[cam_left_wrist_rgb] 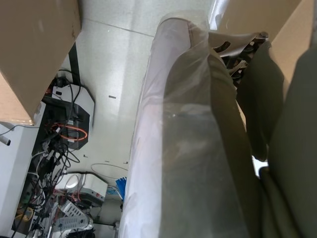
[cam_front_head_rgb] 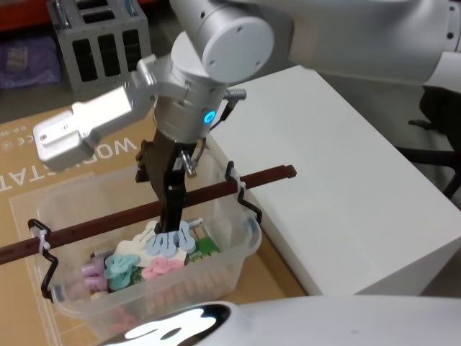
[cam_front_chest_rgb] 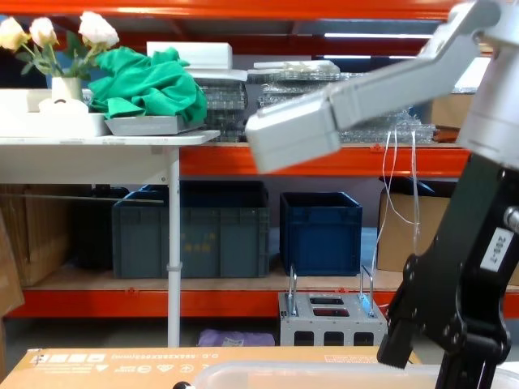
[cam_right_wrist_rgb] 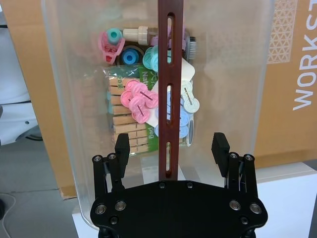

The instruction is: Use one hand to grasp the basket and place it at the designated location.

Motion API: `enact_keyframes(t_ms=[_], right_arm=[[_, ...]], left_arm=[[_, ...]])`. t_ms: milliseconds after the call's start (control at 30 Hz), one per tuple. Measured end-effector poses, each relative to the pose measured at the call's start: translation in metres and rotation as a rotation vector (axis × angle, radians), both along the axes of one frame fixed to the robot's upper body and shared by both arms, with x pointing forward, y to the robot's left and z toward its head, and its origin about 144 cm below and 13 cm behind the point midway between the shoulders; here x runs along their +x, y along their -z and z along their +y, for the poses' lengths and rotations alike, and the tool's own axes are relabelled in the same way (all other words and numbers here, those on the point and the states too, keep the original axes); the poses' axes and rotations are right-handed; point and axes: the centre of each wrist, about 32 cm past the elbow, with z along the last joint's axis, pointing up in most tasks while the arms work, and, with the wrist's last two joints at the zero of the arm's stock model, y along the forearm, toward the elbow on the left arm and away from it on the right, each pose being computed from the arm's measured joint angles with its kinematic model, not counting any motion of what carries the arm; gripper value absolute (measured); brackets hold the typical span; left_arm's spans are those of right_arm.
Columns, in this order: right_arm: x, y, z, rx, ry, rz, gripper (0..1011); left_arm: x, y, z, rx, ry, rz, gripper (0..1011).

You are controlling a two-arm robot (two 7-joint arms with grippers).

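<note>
The basket (cam_front_head_rgb: 241, 249), a translucent whitish tub, sits at about 7 o'clock in the head view. It rests on a printed cardboard box (cam_front_head_rgb: 43, 155), and a white surface (cam_front_head_rgb: 338, 180) lies just beside it at its 3 o'clock. Its thin reddish-brown handle (cam_front_head_rgb: 108, 222) crosses the open top, running from 8 o'clock up toward 2 o'clock. Inside lie pink, teal and pale blue plastic clips (cam_front_head_rgb: 155, 268) on top of a pack of wooden pegs (cam_right_wrist_rgb: 126, 126).

The right arm reaches in from 1 o'clock and points its pincer (cam_right_wrist_rgb: 171, 146) straight down into the tub, at the middle of the handle. The right wrist view shows the pincer spread wide. One black finger (cam_right_wrist_rgb: 122, 146) stands on each side of the bar, with a clear gap on both sides, so nothing is held.

In the chest view the same arm stands large at 4 o'clock. Dark blue crates (cam_front_chest_rgb: 320, 231) sit on a shelf well behind it, near 6 o'clock.
</note>
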Motion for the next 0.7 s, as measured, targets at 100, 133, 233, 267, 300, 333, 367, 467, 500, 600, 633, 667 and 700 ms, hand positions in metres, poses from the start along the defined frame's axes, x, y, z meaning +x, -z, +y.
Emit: enact_keyframes(t_ms=[100, 133, 233, 267, 300, 333, 367, 467, 500, 600, 633, 667, 700], right_arm=[[0.000, 0.004, 0.002, -0.011, -0.002, 0.000, 1000], [0.000, 0.006, 0.003, -0.016, -0.003, 0.000, 1000], [0.000, 0.010, 0.006, -0.025, -0.003, 0.002, 1000], [0.000, 0.011, 0.006, -0.027, -0.003, 0.002, 1001], [0.001, 0.012, 0.007, -0.030, -0.003, 0.002, 1000], [0.001, 0.014, 0.008, -0.034, -0.003, 0.003, 1001], [0.001, 0.015, 0.008, -0.036, -0.002, 0.003, 1000], [0.001, 0.018, 0.010, -0.042, -0.001, 0.003, 1000], [0.001, 0.019, 0.010, -0.043, -0.001, 0.003, 1000], [0.001, 0.020, 0.011, -0.047, -0.001, 0.003, 1000], [0.001, 0.021, 0.011, -0.047, -0.001, 0.003, 1000], [0.001, 0.021, 0.011, -0.048, 0.001, 0.004, 1000], [0.001, 0.022, 0.012, -0.049, 0.001, 0.004, 1000]], left_arm=[[0.000, 0.000, 0.000, 0.000, 0.000, 0.000, 0], [0.000, 0.000, 0.000, 0.000, 0.000, 0.000, 0], [0.000, 0.000, 0.000, 0.000, 0.000, 0.000, 0], [0.000, 0.000, 0.000, 0.000, 0.000, 0.000, 0], [0.000, 0.000, 0.000, 0.000, 0.000, 0.000, 0], [0.000, 0.000, 0.000, 0.000, 0.000, 0.000, 0], [0.000, 0.000, 0.000, 0.000, 0.000, 0.000, 0], [0.000, 0.000, 0.000, 0.000, 0.000, 0.000, 0], [0.000, 0.000, 0.000, 0.000, 0.000, 0.000, 0], [0.000, 0.000, 0.000, 0.000, 0.000, 0.000, 0], [0.000, 0.000, 0.000, 0.000, 0.000, 0.000, 0], [0.000, 0.000, 0.000, 0.000, 0.000, 0.000, 0], [0.000, 0.000, 0.000, 0.000, 0.000, 0.000, 0]])
